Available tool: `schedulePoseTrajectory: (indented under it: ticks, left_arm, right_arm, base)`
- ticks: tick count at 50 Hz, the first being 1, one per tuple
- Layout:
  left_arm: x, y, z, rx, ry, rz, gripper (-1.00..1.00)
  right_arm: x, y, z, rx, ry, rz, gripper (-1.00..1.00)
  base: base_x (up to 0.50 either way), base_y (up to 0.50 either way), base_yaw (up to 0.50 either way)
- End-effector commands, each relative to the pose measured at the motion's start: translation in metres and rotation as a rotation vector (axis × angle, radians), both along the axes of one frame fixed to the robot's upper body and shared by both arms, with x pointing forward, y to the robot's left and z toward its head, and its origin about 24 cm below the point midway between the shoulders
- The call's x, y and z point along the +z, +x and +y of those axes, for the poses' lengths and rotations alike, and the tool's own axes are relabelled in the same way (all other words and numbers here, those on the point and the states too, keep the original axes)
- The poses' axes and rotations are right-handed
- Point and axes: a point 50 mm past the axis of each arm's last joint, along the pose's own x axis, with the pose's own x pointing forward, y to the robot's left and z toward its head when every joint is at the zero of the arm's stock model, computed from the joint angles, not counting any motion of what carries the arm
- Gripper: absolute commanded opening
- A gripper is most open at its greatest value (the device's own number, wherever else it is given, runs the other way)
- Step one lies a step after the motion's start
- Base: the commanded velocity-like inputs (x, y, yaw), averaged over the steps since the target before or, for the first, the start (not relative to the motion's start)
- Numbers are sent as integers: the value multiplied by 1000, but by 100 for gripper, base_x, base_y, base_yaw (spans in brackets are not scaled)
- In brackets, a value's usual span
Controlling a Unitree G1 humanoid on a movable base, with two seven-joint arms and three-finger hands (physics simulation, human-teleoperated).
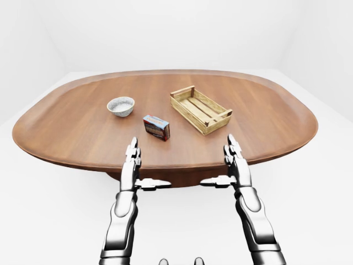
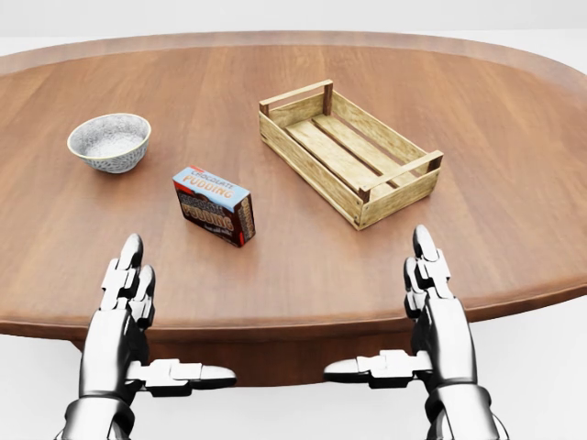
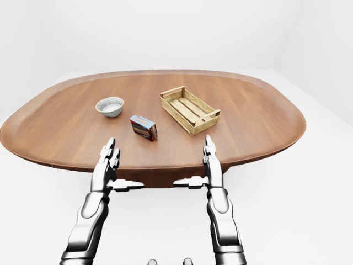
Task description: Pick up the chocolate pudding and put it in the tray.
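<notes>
The chocolate pudding box (image 2: 215, 204), brown with a light blue top, lies on the oval wooden table (image 2: 303, 266) left of centre in the head view. To its right and a little higher sits the slatted wooden tray (image 2: 347, 149), with nothing in it. My left hand (image 2: 138, 316) hovers at the table's near edge, below and left of the box, fingers stretched flat and thumb out. At the bottom right my right hand (image 2: 417, 312) mirrors it, below the tray's near corner. Neither hand touches anything.
A small grey-white bowl (image 2: 110, 141) stands at the left of the table, above and left of the pudding box. White floor and walls surround the table (image 1: 165, 105). The table's near rim runs under my palms.
</notes>
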Motion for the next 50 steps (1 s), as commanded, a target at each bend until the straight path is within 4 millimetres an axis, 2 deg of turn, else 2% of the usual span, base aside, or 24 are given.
schedulePoseTrajectory:
  ticks: [1, 4, 6, 7, 8, 11, 12, 14, 30, 35, 38, 40, 41, 42, 50]
  left_arm:
    - [1, 0, 6, -9, 8, -9, 100]
    - [1, 0, 5, -10, 10, -8, 100]
    - [1, 0, 5, -10, 10, -9, 100]
    - [2, -1, 5, -11, 11, -9, 100]
    - [2, -1, 5, -11, 11, -9, 100]
    - [1, -1, 5, -12, 13, -8, 100]
    - [2, -1, 5, -12, 14, -7, 100]
    - [2, -1, 5, -13, 15, -7, 100]
    - [2, -2, 5, -11, 16, -10, 100]
    - [2, -2, 5, -11, 15, -9, 100]
    - [2, -1, 5, -11, 14, -8, 100]
    - [2, -2, 5, -11, 14, -7, 100]
    - [1, -1, 5, -12, 14, -7, 100]
    - [2, -2, 5, -11, 14, -7, 100]
    - [0, -1, 5, -12, 15, -4, 100]
  right_arm:
    - [9, -1, -7, 0, -3, -9, 100]
    - [10, -1, -7, 1, -3, -15, 100]
    - [-2, -1, -7, 1, -7, -21, 100]
    - [9, -2, -7, 2, -7, -22, 100]
    - [11, -2, -7, 2, -8, -22, 100]
    - [10, -2, -6, 4, -13, -23, 100]
    - [1, -1, -6, 6, -16, -21, 100]
    - [10, -2, -6, 7, -20, -21, 100]
    - [10, -3, -6, 2, -44, -36, 100]
    - [29, -13, -3, -12, -108, -167, 100]
    - [32, -16, -3, -17, -111, -200, 100]
    - [33, -17, -4, -28, -127, -202, 100]
    - [20, -17, -5, -35, -130, -145, 100]
    - [15, -18, -5, -39, -140, -123, 100]
    - [26, -24, -6, -67, -178, -171, 100]
  base:
    - [0, 0, 0]
    - [0, 0, 0]
    - [0, 0, 0]
    - [0, 0, 0]
    - [0, 0, 0]
    - [0, 0, 0]
    - [0, 0, 0]
    - [0, 0, 0]
    - [0, 0, 0]
    - [0, 0, 0]
    - [0, 0, 0]
    - [0, 0, 0]
    - [0, 0, 0]
    - [0, 0, 0]
    - [0, 0, 0]
